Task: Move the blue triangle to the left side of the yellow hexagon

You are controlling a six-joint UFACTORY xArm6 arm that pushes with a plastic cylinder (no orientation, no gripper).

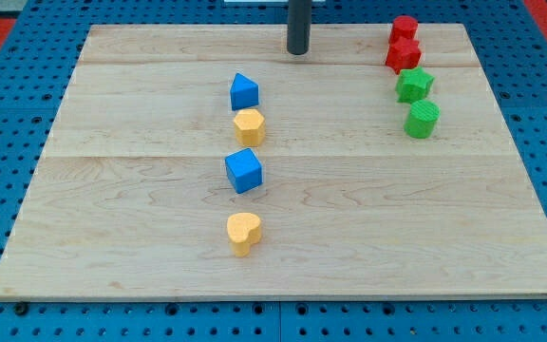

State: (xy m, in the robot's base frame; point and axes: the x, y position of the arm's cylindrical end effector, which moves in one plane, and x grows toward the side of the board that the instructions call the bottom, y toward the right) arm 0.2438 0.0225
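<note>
The blue triangle (244, 91) sits on the wooden board (112, 190) a little above centre, touching or nearly touching the yellow hexagon (249, 125) directly below it. My tip (298, 51) is a dark rod end near the view's top, up and to the right of the blue triangle, apart from every block.
A blue cube (244, 171) lies below the hexagon and a yellow heart-shaped block (244, 233) below that. At the top right stand two red blocks (404, 42) and two green blocks (418, 102). A blue pegboard surrounds the board.
</note>
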